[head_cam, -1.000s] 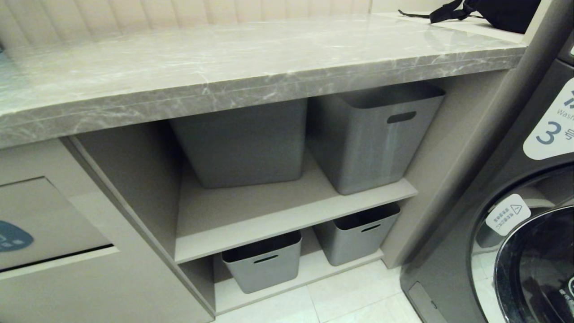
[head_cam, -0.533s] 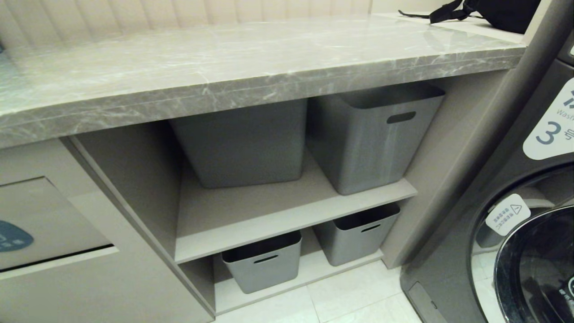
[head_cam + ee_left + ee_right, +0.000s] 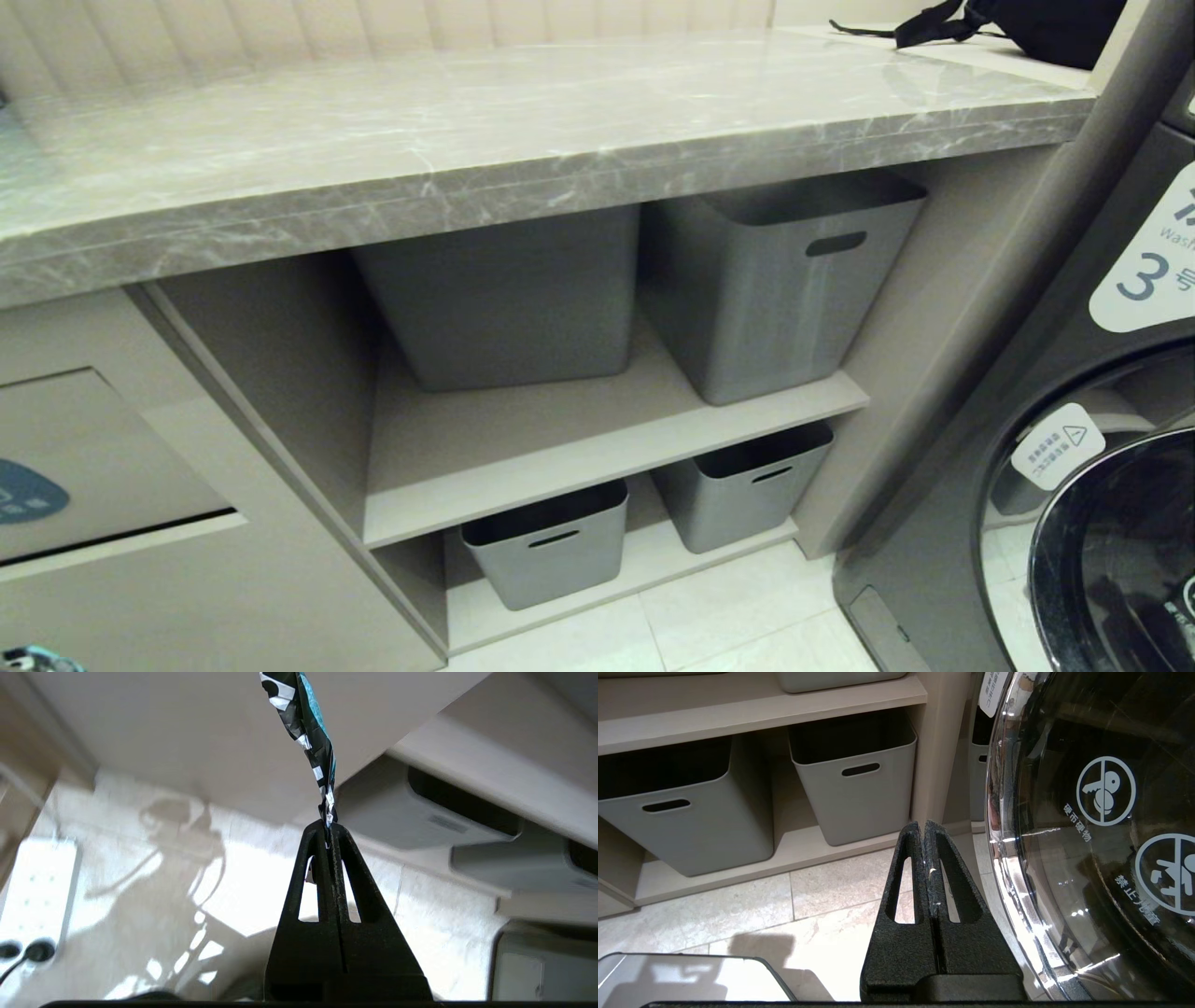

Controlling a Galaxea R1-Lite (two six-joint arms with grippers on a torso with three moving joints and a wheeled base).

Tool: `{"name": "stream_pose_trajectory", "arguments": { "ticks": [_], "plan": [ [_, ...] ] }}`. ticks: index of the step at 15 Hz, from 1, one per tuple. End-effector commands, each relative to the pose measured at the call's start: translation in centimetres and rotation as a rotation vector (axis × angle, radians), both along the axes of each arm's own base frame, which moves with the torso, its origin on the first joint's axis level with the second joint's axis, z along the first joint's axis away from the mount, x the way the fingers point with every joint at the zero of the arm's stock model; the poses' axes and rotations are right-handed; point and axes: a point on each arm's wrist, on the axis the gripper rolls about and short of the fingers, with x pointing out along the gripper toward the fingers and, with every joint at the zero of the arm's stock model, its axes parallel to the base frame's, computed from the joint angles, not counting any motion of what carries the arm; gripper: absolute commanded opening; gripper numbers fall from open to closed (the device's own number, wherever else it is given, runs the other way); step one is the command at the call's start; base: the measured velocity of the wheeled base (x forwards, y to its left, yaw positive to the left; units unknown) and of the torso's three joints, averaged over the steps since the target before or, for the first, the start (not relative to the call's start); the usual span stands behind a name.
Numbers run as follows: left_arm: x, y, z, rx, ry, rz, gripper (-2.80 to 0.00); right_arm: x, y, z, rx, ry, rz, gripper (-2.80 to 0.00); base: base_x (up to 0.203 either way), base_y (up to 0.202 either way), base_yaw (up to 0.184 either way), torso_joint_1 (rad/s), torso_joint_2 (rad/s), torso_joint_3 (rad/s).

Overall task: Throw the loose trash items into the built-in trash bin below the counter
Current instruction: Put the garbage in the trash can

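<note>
Four grey tubs (image 3: 780,280) with slot handles sit in the open shelf unit under the desk (image 3: 523,140), two on the upper shelf (image 3: 560,457) and two on the lower one; what they hold cannot be seen from the head view. The lower pair (image 3: 854,784) shows dark open mouths in the right wrist view, contents hidden.

Left of the shelves, the built-in trash bin (image 3: 84,457) is a beige panel with a tilt flap, its blue oval sticker (image 3: 28,492) cut by the picture's edge. A dark slit runs along the flap's lower edge.

The left gripper (image 3: 329,828) is pinched tight on a crumpled piece of turquoise wrapper (image 3: 308,723) with dark and white markings; the piece stands out beyond the fingertips, twisted edge-on, in front of a pale cabinet face. A small glint of the same wrapper shows at the lower left corner of the head view, below the bin panel. The right gripper (image 3: 924,826) is closed with nothing between its fingers, low near the tiled floor (image 3: 784,914), just beside the glass door of a washing machine (image 3: 1111,523).

The desk is a grey marble-look slab with a thick front edge, bare except for a black bag (image 3: 1018,23) at its far right corner. Pale floor tiles lie open before the shelves.
</note>
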Motion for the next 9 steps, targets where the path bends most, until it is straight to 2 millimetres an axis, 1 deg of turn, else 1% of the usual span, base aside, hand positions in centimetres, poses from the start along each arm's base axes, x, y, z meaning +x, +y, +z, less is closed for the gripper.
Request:
{"name": "stream_pose_trajectory", "arguments": {
  "ticks": [1, 3, 4, 6, 7, 9],
  "plan": [
    [0.4, 0.0, -0.7, -0.004, 0.061, -0.003, -2.8, 0.0, 0.0, 0.0, 0.0, 0.001, 0.001, -2.8, 0.0, 0.0, 0.0, 0.0, 0.0, 0.0],
    [0.2, -0.1, -0.9, 0.022, 0.075, -0.046, -2.8, 0.0, 0.0, 0.0, 0.0, 0.001, 0.001, -2.8, 0.0, 0.0, 0.0, 0.0, 0.0, 0.0],
    [0.5, -0.1, -0.8, 0.02, 0.09, -0.059, -2.8, 0.0, 0.0, 0.0, 0.0, 0.001, 0.001, -2.8, 0.0, 0.0, 0.0, 0.0, 0.0, 0.0],
    [1.6, -0.2, 0.3, 0.008, 0.097, -0.108, -2.8, 0.0, 0.0, 0.0, 0.0, 0.002, 0.001, -2.8, 0.0, 0.0, 0.0, 0.0, 0.0, 0.0],
    [2.2, -0.1, 0.7, -0.004, 0.109, -0.107, -2.8, 0.0, 0.0, 0.0, 0.0, 0.001, 0.001, -2.8, 0.0, 0.0, 0.0, 0.0, 0.0, 0.0],
    [3.9, 1.1, 1.1, -0.042, 0.132, -0.032, -2.8, 0.0, 0.0, 0.0, 0.0, 0.001, 0.001, -2.8, 0.0, 0.0, 0.0, 0.0, 0.0, 0.0]
  ]
}}
